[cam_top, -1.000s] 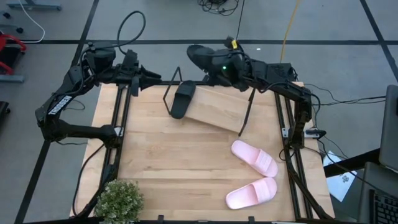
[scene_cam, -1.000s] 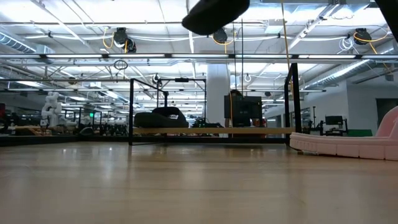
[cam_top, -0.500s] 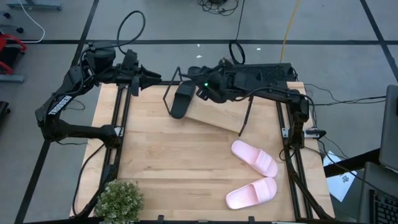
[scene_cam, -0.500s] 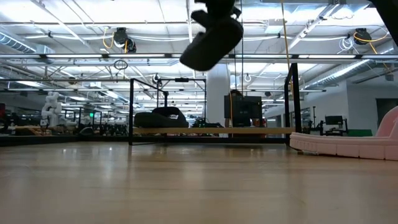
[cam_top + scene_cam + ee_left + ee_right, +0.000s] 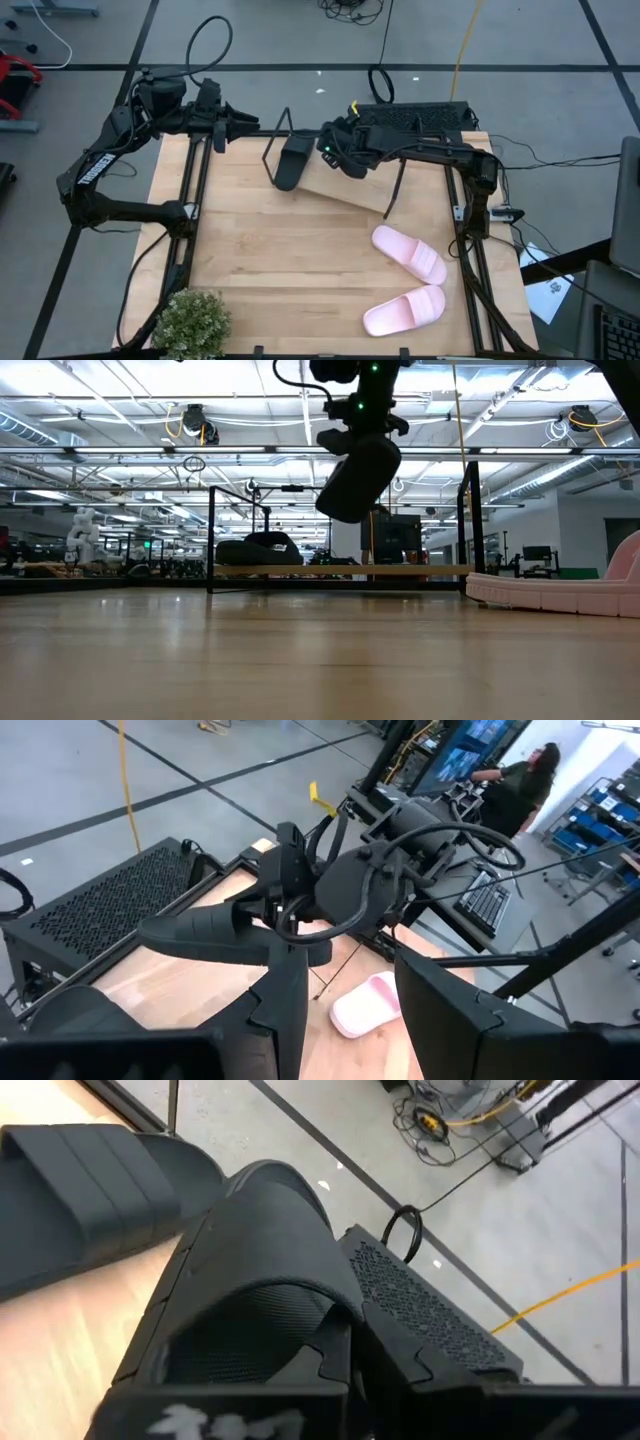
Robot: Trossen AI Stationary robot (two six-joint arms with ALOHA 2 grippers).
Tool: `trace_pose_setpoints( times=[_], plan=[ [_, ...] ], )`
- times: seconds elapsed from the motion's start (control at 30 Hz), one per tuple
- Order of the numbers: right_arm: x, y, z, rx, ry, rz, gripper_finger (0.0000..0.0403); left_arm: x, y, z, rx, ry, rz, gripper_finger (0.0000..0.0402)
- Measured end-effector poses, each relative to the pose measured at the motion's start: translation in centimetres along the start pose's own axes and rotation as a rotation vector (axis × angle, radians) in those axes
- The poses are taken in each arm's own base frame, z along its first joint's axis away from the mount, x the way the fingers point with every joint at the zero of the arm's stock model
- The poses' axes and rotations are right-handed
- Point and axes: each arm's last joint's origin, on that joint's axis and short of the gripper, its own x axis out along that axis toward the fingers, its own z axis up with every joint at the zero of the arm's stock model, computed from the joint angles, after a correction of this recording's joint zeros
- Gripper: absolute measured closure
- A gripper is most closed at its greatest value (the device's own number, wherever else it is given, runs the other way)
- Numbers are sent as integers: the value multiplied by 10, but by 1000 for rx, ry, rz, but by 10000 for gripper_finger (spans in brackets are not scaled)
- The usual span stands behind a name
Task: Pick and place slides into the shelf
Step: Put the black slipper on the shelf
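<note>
My right gripper [image 5: 338, 150] is shut on a matte black slide [image 5: 358, 478] and hangs it in the air above the shelf [image 5: 355, 183], a tilted wooden plank on black wire frames. The other black slide [image 5: 293, 160] lies on the shelf's left end, sole on the plank. Two pale pink slides [image 5: 410, 253] [image 5: 404, 310] lie sole-down on the table's near right part. My left gripper [image 5: 243, 125] waits open at the far left edge; its wrist view shows its spread fingers [image 5: 285, 1010] and the held slide [image 5: 205, 935]. My right gripper holds the black slide by its upper end [image 5: 375, 445], coming from above with the fingers pointing down. The slide is lifted clear and hangs steeply tilted below the gripper. In the right wrist view the slide's strap [image 5: 265, 1245] covers the place of contact.
A potted green plant [image 5: 190, 322] stands at the table's near left corner. A black perforated box [image 5: 415, 115] sits behind the shelf at the far edge. Bare wood [image 5: 270, 250] lies between the shelf and the pink slides. A person [image 5: 520, 780] works at a desk beyond the table.
My right gripper has carried the black slide from beyond the far edge toward the near edge and down, over the shelf beside the first black slide. The slide has tipped from nearly level to steeply tilted, one end hanging low.
</note>
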Motion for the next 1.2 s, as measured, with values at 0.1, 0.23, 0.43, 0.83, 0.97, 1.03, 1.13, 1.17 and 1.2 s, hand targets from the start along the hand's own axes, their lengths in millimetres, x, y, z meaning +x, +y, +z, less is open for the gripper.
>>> trace_pose_setpoints(
  times=[0.1, 0.23, 0.43, 0.83, 0.97, 1.03, 1.13, 1.17, 1.2],
  plan=[
    [4, 1, -3, 17, 12, -6, 403, 0, 0, 0, 4, 0, 0, 254],
    [8, 2, -7, 39, 20, -11, 403, 0, 0, 0, 4, 0, 0, 254],
    [21, 13, -17, 73, 51, 3, 403, 0, 0, 0, 4, 0, 1, 254],
    [46, 36, -24, 197, 65, 27, 403, 0, 0, 0, 5, 2, 0, 254],
    [46, 33, -26, 215, 86, 5, 403, 0, 0, 0, 13, 2, 0, 254],
    [47, 32, -26, 230, 88, 3, 403, 0, 0, 0, 19, 2, 0, 254],
    [49, 30, -25, 252, 91, 2, 403, 0, 0, 0, 19, 2, 0, 254],
    [49, 30, -25, 262, 90, 2, 403, 0, 0, 0, 19, 2, 0, 254],
    [49, 30, -25, 272, 91, 3, 403, 0, 0, 0, 19, 2, 0, 254]
  ],
)
